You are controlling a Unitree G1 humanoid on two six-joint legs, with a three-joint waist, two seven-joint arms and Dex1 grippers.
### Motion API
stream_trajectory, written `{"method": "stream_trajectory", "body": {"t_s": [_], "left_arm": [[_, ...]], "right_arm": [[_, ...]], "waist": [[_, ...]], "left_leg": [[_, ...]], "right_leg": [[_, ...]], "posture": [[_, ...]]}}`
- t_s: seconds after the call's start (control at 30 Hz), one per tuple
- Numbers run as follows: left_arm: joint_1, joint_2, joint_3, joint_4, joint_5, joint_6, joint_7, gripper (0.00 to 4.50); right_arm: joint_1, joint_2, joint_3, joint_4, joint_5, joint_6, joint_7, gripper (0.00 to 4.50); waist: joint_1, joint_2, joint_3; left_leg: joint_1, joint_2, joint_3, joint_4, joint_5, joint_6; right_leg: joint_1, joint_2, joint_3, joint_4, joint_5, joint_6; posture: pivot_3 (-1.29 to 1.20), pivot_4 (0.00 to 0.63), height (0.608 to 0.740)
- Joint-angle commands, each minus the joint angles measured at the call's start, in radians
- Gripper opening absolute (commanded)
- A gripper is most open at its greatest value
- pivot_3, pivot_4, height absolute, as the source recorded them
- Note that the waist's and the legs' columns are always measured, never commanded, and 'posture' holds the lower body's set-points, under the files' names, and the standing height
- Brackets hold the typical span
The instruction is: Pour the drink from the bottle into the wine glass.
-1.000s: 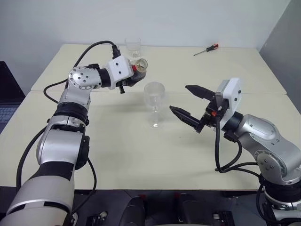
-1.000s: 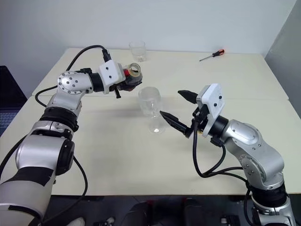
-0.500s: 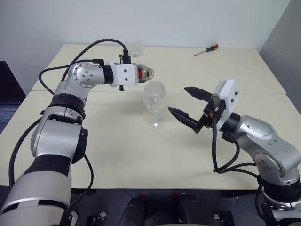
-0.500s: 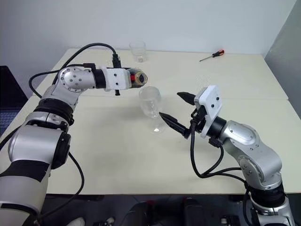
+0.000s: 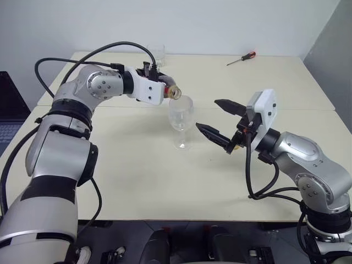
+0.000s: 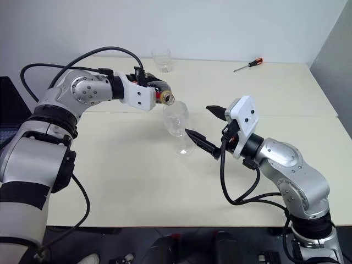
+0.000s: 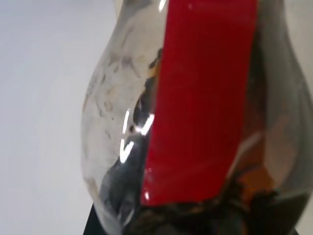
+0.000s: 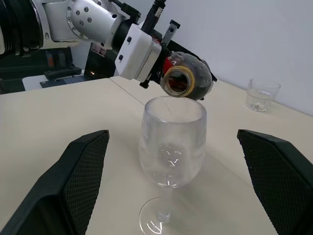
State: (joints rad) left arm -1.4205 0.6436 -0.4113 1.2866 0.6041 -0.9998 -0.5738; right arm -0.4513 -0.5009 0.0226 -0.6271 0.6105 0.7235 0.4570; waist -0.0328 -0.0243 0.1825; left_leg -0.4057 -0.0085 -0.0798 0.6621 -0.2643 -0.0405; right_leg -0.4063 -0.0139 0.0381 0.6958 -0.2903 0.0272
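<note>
Tilting over the glass (image 5: pixel 181 113) at table (image 5: pixel 165 181) centre, bottle (image 6: pixel 163 94) sits clamped in L gripper (image 6: pixel 157 92), mouth at the rim's far-left edge; R gripper (image 5: pixel 220 121), jaws wide, waits just right of glass.

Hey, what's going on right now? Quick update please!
Left gripper shut on the bottle, tipped, mouth above the wine glass. Right gripper open beside the glass, not touching. Glass looks empty. Nothing in the way.
</note>
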Motion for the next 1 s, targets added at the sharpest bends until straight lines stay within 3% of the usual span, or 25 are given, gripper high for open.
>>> {"method": "stream_trajectory", "body": {"t_s": [0.03, 0.53, 1.0], "left_arm": [[-0.064, 0.022, -0.020, -0.009, 0.036, -0.023, 0.077, 1.28], [-0.118, 0.038, -0.119, 0.015, 0.170, -0.034, 0.263, 1.28], [-0.138, 0.042, -0.135, 0.024, 0.181, -0.029, 0.290, 1.28]], "right_arm": [[0.011, 0.004, -0.007, -0.025, -0.010, -0.038, 0.012, 4.50], [0.059, 0.010, -0.002, -0.001, -0.042, -0.094, 0.048, 4.50], [0.057, 0.016, 0.002, -0.002, -0.042, -0.091, 0.045, 4.50]], "waist": [[0.000, 0.000, 0.000], [-0.001, 0.000, 0.000], [0.000, 0.000, 0.000]], "left_leg": [[0.000, 0.000, 0.000, 0.000, 0.000, 0.000], [0.000, 0.000, 0.001, 0.000, 0.000, 0.000], [0.000, 0.000, 0.001, 0.000, 0.000, 0.000]], "right_leg": [[0.000, 0.000, 0.000, 0.000, 0.000, 0.000], [0.000, 0.000, 0.000, 0.000, 0.000, 0.000], [0.000, 0.000, 0.000, 0.001, 0.000, 0.000]], "posture": [[0.00, 0.150, 0.740], [0.00, 0.150, 0.740], [0.00, 0.150, 0.740]]}}
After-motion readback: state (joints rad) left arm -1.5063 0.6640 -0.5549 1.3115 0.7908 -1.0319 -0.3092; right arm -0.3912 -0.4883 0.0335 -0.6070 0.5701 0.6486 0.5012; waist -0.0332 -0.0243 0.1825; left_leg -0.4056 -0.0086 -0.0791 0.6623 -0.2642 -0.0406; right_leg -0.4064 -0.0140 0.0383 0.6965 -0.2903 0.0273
